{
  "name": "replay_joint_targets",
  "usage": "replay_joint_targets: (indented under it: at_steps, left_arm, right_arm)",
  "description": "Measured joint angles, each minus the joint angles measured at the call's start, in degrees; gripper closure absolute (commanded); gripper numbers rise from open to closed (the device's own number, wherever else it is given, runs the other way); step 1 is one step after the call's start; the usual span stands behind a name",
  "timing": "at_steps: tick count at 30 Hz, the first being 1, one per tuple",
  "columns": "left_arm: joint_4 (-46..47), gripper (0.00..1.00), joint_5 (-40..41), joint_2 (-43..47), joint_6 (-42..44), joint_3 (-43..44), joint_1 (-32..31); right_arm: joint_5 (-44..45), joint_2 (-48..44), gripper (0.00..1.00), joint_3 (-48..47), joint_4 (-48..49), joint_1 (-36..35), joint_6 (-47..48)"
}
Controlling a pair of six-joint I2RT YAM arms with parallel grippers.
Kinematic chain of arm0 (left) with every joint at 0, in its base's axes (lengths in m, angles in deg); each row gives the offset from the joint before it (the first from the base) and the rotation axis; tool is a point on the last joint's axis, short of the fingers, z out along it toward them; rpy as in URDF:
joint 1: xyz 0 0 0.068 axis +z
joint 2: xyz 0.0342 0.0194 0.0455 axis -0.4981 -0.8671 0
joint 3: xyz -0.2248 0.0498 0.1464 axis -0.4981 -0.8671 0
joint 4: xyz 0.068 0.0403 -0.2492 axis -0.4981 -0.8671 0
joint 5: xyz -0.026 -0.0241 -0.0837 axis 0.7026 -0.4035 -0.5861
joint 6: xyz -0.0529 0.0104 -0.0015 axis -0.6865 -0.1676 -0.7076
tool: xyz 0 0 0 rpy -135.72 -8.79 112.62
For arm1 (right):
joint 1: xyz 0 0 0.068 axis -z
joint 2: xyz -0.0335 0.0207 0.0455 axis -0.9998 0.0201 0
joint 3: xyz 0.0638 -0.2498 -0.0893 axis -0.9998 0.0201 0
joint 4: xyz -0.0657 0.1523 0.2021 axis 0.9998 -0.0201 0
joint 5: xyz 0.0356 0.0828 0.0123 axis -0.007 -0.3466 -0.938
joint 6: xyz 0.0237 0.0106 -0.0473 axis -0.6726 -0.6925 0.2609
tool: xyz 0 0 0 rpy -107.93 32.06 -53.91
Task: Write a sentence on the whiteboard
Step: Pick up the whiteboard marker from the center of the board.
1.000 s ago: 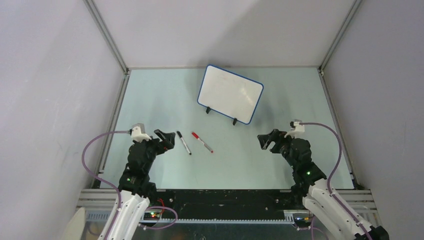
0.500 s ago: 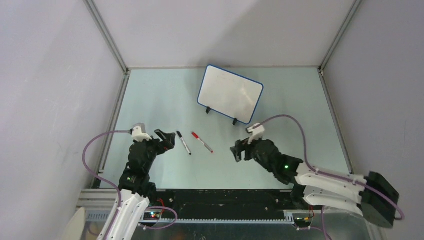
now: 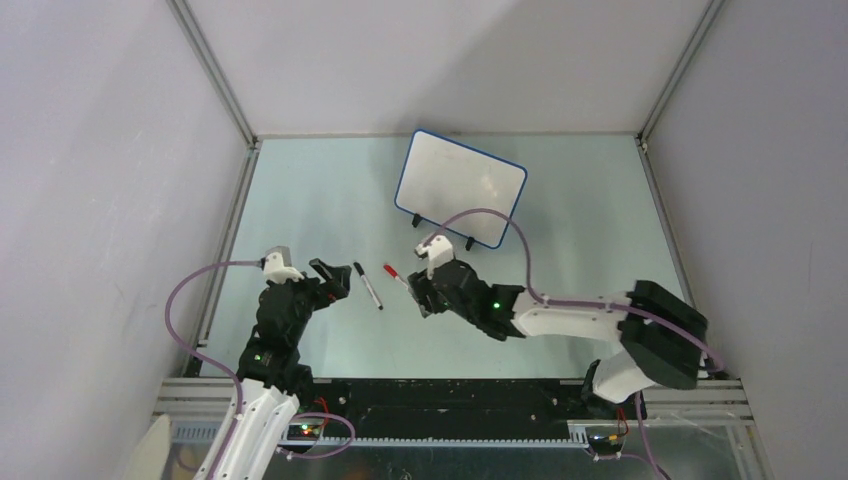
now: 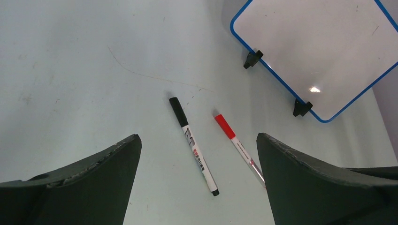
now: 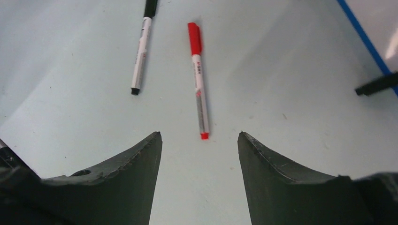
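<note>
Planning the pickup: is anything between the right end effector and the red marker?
Nothing visible does. The right end effector hangs open right at the red marker's tail end, with no object between them; the black marker lies apart, off to the side.

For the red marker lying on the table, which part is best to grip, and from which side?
Grip the red marker at the middle of its pale barrel, coming from straight above with the jaws across its thin width. It lies flat on the table, apart from the black marker, so both sides are free.
</note>
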Motion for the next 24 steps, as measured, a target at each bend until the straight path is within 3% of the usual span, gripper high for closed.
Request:
replay_joint_targets:
  at_steps: [6,11,24]
  left_arm:
    - [0.0,0.01,0.0,0.0,0.0,0.0,0.0]
    - [-0.4,0.04,1.3,0.0,-0.2,0.0,0.0]
    - [-10.0,0.01,19.7,7.6,-7.1,0.0,0.0]
  right_arm:
    - [-0.3,10.0,0.38,-9.2,-3.4,-1.3,0.8]
    - [-0.8,14.4,0.45,-13.7,-5.6,-1.9,0.8]
    - [-0.2,26.5,0.5,-27.9,-9.8,-4.4,-4.2]
